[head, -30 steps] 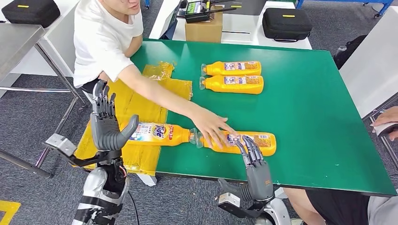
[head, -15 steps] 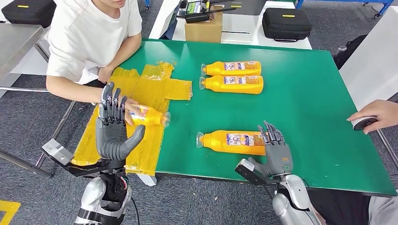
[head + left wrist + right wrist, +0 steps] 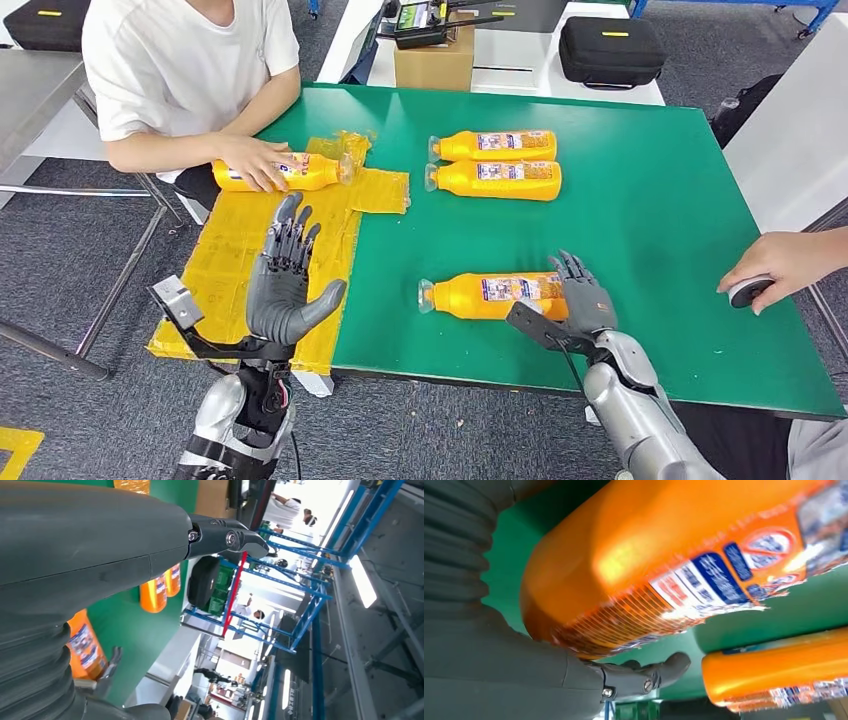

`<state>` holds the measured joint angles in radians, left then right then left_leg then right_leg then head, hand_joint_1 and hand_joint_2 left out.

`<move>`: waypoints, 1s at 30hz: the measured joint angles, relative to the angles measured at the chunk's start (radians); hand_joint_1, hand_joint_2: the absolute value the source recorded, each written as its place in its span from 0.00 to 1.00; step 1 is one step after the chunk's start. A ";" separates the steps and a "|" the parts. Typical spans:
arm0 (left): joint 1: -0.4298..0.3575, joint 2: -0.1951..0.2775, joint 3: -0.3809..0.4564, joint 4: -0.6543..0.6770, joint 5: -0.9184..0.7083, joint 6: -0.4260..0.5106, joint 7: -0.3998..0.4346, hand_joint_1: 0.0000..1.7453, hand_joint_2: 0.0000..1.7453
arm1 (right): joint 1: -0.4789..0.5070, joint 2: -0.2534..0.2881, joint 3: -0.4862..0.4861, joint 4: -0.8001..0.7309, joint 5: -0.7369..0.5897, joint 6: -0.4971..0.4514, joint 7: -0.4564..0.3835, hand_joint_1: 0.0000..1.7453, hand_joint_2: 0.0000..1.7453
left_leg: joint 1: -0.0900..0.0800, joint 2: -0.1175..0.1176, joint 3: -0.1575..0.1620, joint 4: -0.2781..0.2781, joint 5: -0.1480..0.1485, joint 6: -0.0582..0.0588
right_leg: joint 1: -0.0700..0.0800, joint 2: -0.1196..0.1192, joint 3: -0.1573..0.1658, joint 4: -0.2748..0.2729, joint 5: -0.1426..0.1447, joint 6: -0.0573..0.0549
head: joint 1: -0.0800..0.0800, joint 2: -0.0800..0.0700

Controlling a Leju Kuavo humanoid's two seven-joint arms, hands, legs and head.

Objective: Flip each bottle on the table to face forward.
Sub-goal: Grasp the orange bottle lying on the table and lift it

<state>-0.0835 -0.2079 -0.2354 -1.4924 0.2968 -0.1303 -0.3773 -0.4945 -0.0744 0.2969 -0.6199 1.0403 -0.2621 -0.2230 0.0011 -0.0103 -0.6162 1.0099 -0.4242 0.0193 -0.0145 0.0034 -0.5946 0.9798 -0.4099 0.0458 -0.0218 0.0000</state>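
Now right hand (image 3: 583, 295) rests on the near bottle's (image 3: 495, 296) base.

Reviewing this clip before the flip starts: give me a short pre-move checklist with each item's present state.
1. Right hand at the base end of the near bottle: ok, fingers lie on it.
2. Firm grip on that bottle: no; the right wrist view shows the thumb beside the base, not a closed hold.
3. Near bottle lies flat on the green table, cap toward the robot's left: ok.
4. Left hand holds nothing and hovers over the yellow sheet: ok.
5. Person's hand away from the near bottle: ok, it holds another bottle at the table's far left.
6. The two far bottles lie apart from the near one: ok.
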 joint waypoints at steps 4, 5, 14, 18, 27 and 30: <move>-0.019 0.000 -0.001 0.033 0.000 -0.009 -0.001 0.00 1.00 | -0.058 0.013 0.013 0.073 0.005 0.053 -0.007 0.00 1.00 | 0.000 0.001 0.001 0.000 0.000 0.000 | 0.000 0.000 0.000 0.000 0.000 0.000 | 0.000 0.000; -0.024 0.000 -0.001 0.040 0.000 -0.010 -0.002 0.00 1.00 | -0.072 0.015 0.018 0.089 0.007 0.064 -0.012 0.02 1.00 | 0.000 0.002 0.001 0.000 0.000 0.000 | 0.000 0.000 0.000 0.000 0.000 0.000 | 0.000 0.000; -0.063 0.000 -0.012 0.085 -0.001 -0.031 -0.027 0.00 1.00 | -0.147 0.022 0.066 0.173 -0.007 0.107 -0.093 1.00 1.00 | 0.000 0.001 0.002 0.000 0.000 0.000 | 0.000 0.000 0.001 0.000 0.001 0.000 | 0.000 0.000; -0.076 0.000 -0.026 0.099 -0.003 -0.042 -0.033 0.00 1.00 | -0.168 0.017 0.081 0.191 -0.026 0.171 -0.127 1.00 1.00 | 0.000 0.001 0.002 0.000 0.000 0.000 | 0.000 0.000 0.001 0.000 0.001 0.000 | 0.000 0.000; -0.085 0.002 -0.051 0.130 -0.025 -0.052 -0.070 0.00 1.00 | -0.206 -0.021 0.123 0.227 -0.056 0.291 -0.159 1.00 1.00 | 0.000 0.000 0.003 0.000 0.000 0.000 | 0.000 0.000 0.002 0.000 0.001 0.000 | 0.000 0.000; -0.083 0.006 -0.055 0.136 -0.042 -0.045 -0.089 0.00 1.00 | -0.208 -0.031 0.134 0.234 -0.073 0.288 -0.174 1.00 1.00 | 0.000 0.000 0.004 0.000 0.000 0.000 | 0.000 0.000 0.004 0.000 0.001 0.000 | 0.000 0.000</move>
<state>-0.1663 -0.2021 -0.2906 -1.3563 0.2553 -0.1755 -0.4659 -0.7025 -0.1059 0.4312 -0.3857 0.9675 0.0254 -0.3965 0.0011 -0.0102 -0.6122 1.0102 -0.4238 0.0196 -0.0145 0.0036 -0.5911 0.9795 -0.4093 0.0463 -0.0220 -0.0001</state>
